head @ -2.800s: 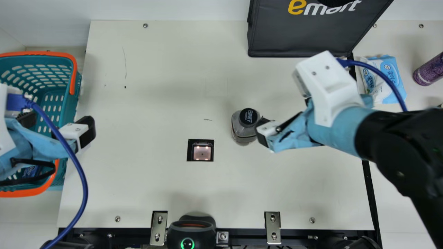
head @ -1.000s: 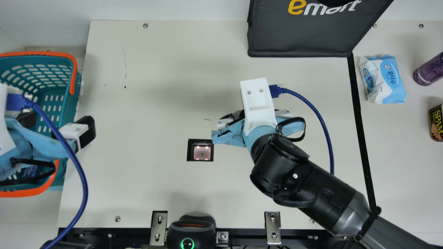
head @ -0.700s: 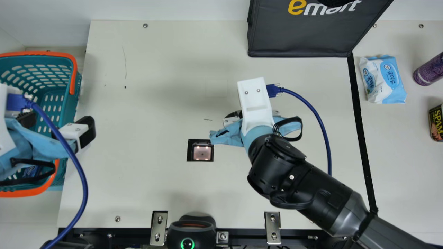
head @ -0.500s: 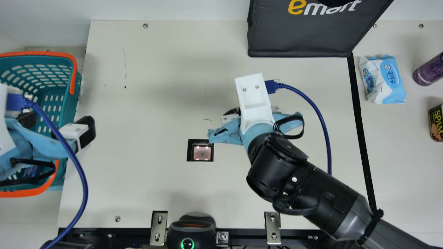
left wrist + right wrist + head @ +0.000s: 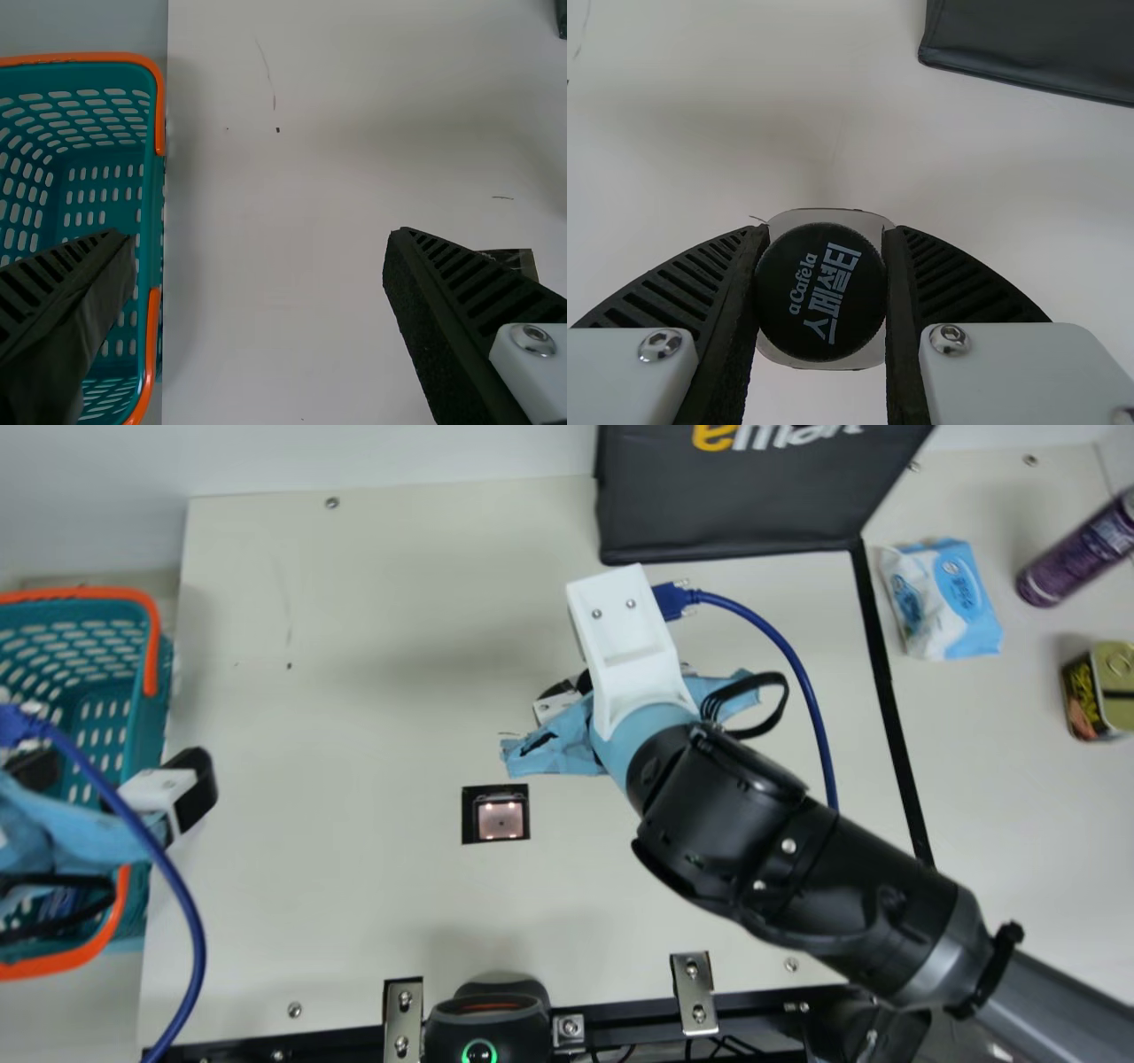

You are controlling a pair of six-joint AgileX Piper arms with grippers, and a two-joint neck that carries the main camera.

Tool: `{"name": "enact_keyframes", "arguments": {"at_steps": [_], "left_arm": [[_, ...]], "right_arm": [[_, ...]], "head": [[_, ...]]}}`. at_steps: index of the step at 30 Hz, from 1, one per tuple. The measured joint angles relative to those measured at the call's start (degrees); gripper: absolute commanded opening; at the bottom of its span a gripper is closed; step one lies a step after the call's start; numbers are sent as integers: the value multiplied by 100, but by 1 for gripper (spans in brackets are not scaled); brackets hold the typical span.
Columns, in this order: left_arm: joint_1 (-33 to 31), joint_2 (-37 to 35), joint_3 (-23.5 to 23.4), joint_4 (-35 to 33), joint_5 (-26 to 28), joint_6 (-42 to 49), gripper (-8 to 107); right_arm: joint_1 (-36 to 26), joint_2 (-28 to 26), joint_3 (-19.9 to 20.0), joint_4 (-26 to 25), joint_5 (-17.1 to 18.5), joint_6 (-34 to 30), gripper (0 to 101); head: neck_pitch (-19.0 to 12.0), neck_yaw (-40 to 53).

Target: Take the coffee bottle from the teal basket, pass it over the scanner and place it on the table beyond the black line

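right wrist view: capped coffee bottle [image 5: 820,292]

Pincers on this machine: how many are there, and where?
2: the left pincer, open over the table-side edge of the teal basket, and the right pincer, closed around the coffee bottle.

Two hands: left [image 5: 120,771], right [image 5: 556,701]; one each: bottle [image 5: 821,297]; basket [image 5: 135,726]; bag [image 5: 718,505]; scanner [image 5: 500,820]; wipes packet [image 5: 946,602]; tin [image 5: 1088,700]; canister [image 5: 1075,554]

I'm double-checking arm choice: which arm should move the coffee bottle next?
Right, I'd say: the right gripper holds the coffee bottle near the scanner, while the left gripper stands open at the teal basket, farther off.
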Motion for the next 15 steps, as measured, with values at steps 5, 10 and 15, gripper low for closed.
{"name": "enact_keyframes", "arguments": {"at_steps": [5,10,15], "left_arm": [[0,0,0,0,0,0,90],[0,0,0,0,0,0,90],[0,0,0,0,0,0,90]], "right_arm": [[-476,-379,256,418,-286,-601,0],[-1153,-891,648,1119,-494,-1515,0],[-1975,-1415,936,1893,-443,-2593,0]], "head": [[0,-642],[0,-1169],[0,-1169]]}}
